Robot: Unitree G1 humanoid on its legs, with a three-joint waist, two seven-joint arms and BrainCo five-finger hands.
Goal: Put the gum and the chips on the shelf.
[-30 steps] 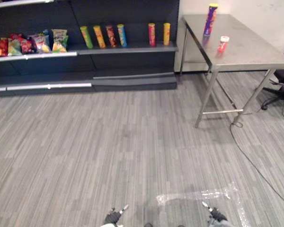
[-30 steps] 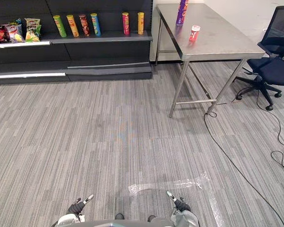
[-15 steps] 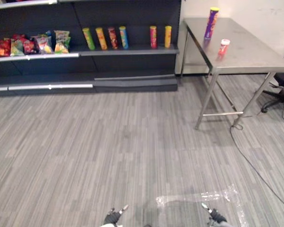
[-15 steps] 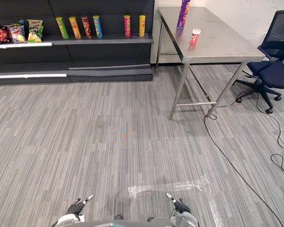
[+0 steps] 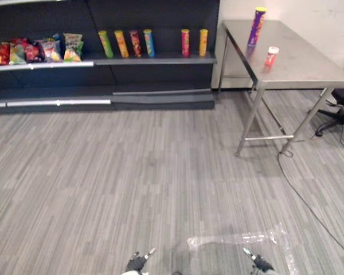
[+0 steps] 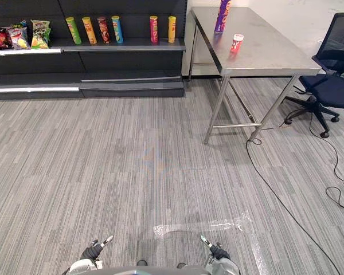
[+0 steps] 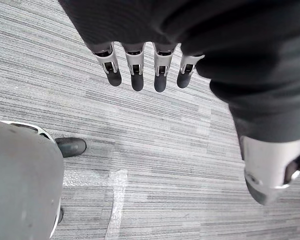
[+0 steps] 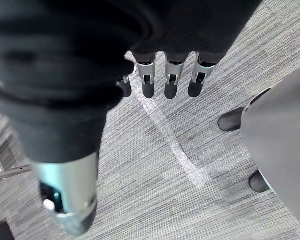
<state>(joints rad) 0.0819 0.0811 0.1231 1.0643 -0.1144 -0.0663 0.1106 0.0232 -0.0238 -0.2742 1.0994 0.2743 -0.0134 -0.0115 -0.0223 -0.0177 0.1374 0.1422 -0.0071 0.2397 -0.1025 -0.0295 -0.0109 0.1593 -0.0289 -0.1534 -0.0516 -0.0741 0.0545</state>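
right hand (image 6: 216, 251) and left hand (image 6: 93, 250) hang empty, fingers straight; chips tube (image 6: 221, 15) and gum (image 6: 237, 43) stand upright well ahead-right on table (image 6: 269, 57) (right arm nearer).

Even, diffuse light falls from above and lies bright on the grey carpet (image 6: 132, 172). The steel counter (image 6: 264, 51) carries a pale sheen and casts a faint, soft shadow beneath itself. Left of the counter the black shelf (image 6: 126, 46) stays dim. Well apart from the counter, clear tape (image 6: 200, 226) glints.
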